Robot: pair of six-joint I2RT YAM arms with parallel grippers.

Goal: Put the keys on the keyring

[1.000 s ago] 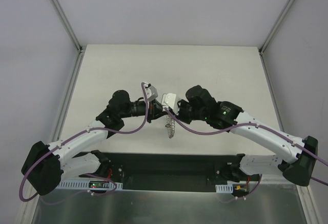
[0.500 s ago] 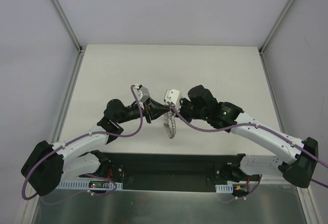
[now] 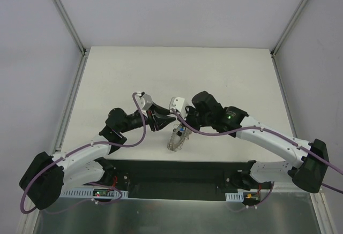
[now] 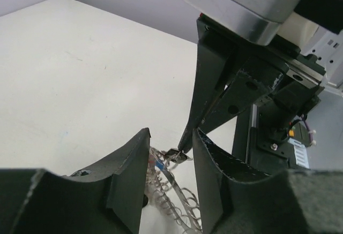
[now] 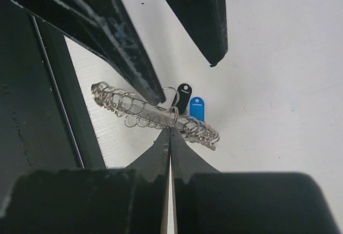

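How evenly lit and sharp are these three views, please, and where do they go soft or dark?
Top external view: even, diffuse light, faint shadows, the keyring small but legible. Left wrist view: the left gripper looms dark in the foreground. Right wrist view: the ring's wires and black key are crisp; the right gripper blurs towards the bottom edge.

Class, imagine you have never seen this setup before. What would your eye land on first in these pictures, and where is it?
First comes the keyring, a bristle of silver wire loops held up near the front edge of the table, with both arms closing in on it. The right gripper has its jaws shut on one loop, while the left gripper stands close by with its jaws apart. A black key and a blue tag sit at the rim beside that pinch.
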